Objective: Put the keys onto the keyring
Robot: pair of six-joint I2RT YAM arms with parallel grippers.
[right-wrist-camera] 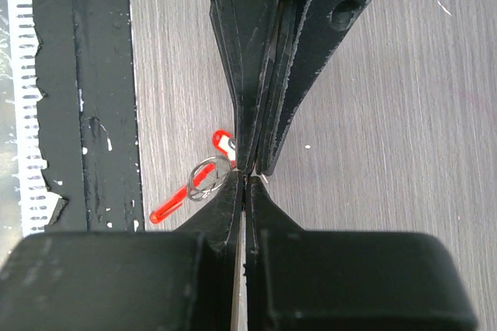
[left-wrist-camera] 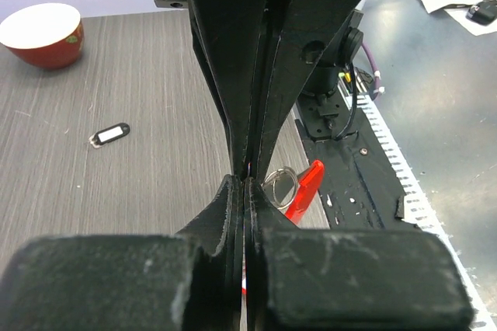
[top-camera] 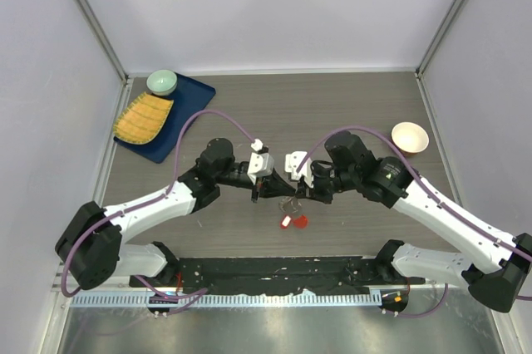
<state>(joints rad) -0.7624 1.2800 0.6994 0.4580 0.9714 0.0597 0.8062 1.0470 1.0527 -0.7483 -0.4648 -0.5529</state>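
Over the table (top-camera: 332, 113) our left gripper (left-wrist-camera: 247, 178) and right gripper (right-wrist-camera: 245, 175) meet shut by the keyring (right-wrist-camera: 208, 178), grasp unclear; we judge threading next.

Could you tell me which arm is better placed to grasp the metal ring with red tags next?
Left, narrowly: the metal ring with red tags lies on its side of where the right gripper and left gripper meet, both shut.

Left arm (top-camera: 158, 204) and right arm (top-camera: 440, 203) reach inward with elbows bent, bringing the left gripper (top-camera: 259, 191) and right gripper (top-camera: 298, 191), each with jaws pressed together, tip to tip.
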